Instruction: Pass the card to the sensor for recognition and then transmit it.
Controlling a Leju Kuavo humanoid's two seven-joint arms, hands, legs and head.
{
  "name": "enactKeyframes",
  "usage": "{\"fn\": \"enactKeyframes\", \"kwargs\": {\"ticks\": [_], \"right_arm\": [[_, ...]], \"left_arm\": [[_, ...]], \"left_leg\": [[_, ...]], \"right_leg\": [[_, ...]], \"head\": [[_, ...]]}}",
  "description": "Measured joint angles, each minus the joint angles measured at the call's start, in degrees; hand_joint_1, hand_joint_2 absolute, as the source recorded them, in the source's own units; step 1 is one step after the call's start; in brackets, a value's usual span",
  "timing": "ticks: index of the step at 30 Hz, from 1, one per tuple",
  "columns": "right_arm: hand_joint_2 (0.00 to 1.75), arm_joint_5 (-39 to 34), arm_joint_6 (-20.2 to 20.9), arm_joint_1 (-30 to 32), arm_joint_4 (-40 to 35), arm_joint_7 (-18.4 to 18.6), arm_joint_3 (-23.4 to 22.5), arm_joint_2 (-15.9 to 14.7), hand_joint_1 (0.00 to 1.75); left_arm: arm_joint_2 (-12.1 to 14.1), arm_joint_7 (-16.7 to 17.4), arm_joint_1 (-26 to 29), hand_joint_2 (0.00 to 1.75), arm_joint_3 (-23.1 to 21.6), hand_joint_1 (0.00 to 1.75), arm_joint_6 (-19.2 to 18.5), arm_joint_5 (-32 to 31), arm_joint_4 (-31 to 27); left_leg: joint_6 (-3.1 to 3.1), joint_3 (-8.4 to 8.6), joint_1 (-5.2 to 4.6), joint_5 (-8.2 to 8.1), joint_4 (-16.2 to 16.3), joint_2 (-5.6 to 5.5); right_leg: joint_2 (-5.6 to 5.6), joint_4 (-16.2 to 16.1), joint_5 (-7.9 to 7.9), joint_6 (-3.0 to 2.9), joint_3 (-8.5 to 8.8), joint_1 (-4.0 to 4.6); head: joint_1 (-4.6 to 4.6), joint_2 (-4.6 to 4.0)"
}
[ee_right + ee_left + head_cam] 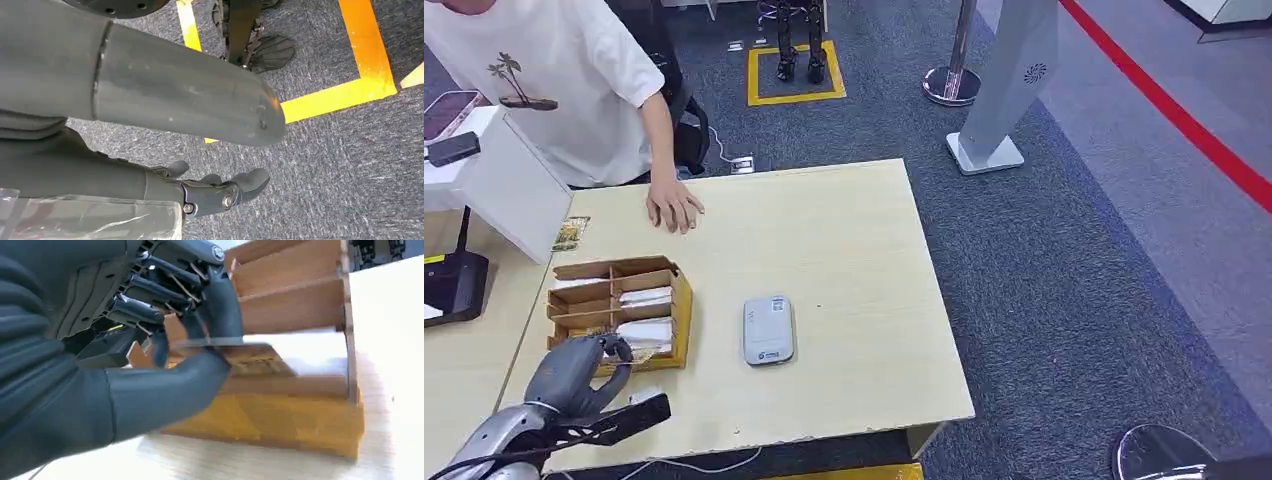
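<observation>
The left hand (589, 362) reaches in over the near end of the wooden card box (621, 310), its fingers down at the nearest compartment. In the left wrist view the same hand (165, 340) has a thin card (225, 344) pinched flat between the thick thumb and the darker fingers (150, 300) curled over it (the card's edge is blurred, so its print cannot be read). The card lies level just above the box's (295, 305) near compartment, in the hand's grip and clear of the dividers beyond the fingertips. More white cards (646, 297) sit in the compartments farther from the hand.

Just to the right of the hand, a little apart from the box, the grey sensor (768, 329) lies flat on the pale wooden table (844, 250). Well beyond the hand, at the table's far edge, a person (554, 80) in a white shirt rests a hand (672, 206) on the tabletop.

The right hand (220, 187) hangs low beside the robot, over dark carpet (340, 165) marked with yellow tape (340, 95). Its fingers are loosely bent and apart, with nothing in them.
</observation>
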Motion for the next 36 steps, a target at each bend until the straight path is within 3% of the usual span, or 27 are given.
{"fn": "enactKeyframes", "kwargs": {"ticks": [20, 28, 36], "right_arm": [[0.00, 0.00, 1.01, 0.12, -0.07, -1.05, 0.00, 0.00, 0.00], [0.00, 0.00, 2.12, 0.49, -0.13, -1.20, 0.00, 0.00, 0.00], [0.00, 0.00, 3.04, 0.84, -0.24, -1.14, 0.00, 0.00, 0.00]], "left_arm": [[-0.67, -1.20, 0.39, 1.75, 0.31, 1.75, 1.79, 0.48, -1.14], [-1.42, -1.46, 0.38, 1.75, 3.19, 1.75, 4.48, 1.11, -2.47], [-0.76, -1.79, -2.12, 1.75, 8.50, 1.75, 4.11, 3.04, -3.10]], "left_leg": [[0.00, 0.00, 0.00, 0.00, 0.00, 0.00], [0.00, 0.00, 0.00, 0.00, 0.00, 0.00], [-0.01, 0.00, 0.01, 0.01, 0.00, 0.00]], "right_leg": [[0.00, 0.00, 0.00, 0.00, 0.00, 0.00], [0.00, 0.00, 0.00, 0.00, -0.01, 0.00], [0.00, 0.01, 0.00, 0.00, -0.01, 0.01]], "head": [[0.00, 0.00], [0.02, 0.00], [0.02, 0.00]]}}
